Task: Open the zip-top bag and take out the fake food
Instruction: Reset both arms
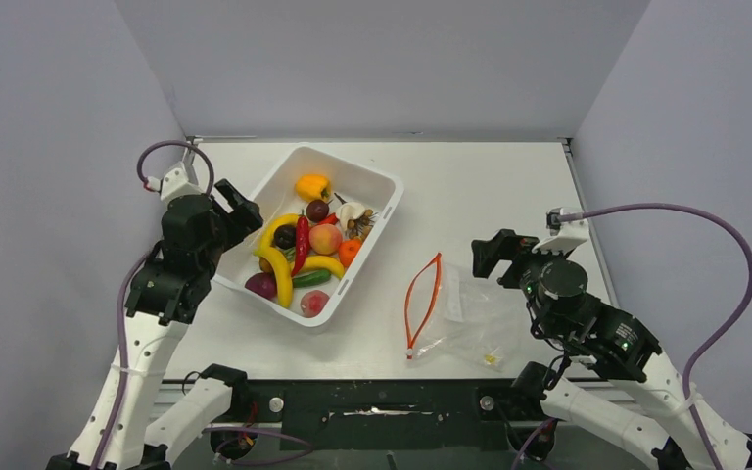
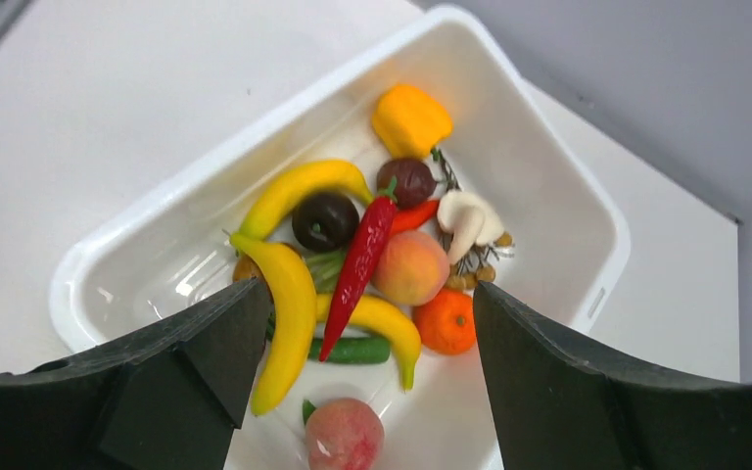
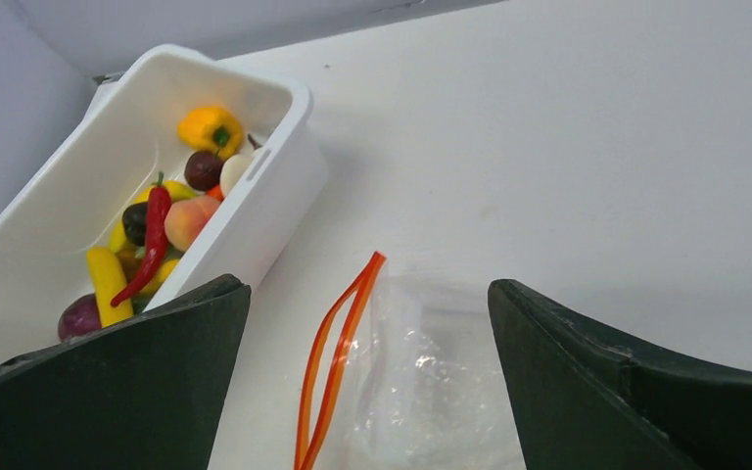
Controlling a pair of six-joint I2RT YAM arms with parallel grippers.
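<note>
hovering spread wide, empty: your left gripper (image 2: 367, 304), right gripper (image 3: 367, 289). risk: nudge crinkly clear plastic zip-top bag (image 1: 475, 313), it skids away.

Bare tabletop (image 1: 490, 196) lies open across the upper right of the top view. The white tub (image 1: 348, 168) stands in the way at centre-left; the flat zip-top bag (image 1: 470, 318) covers the lower right, with a passable strip between them.

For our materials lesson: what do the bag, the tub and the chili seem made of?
Zip-top bag: thin clear plastic film, crinkled and glinting. White tub: probably rigid moulded plastic, smooth, faint sheen. Red chili: apparently glossy plastic; a highlight runs along it.
</note>
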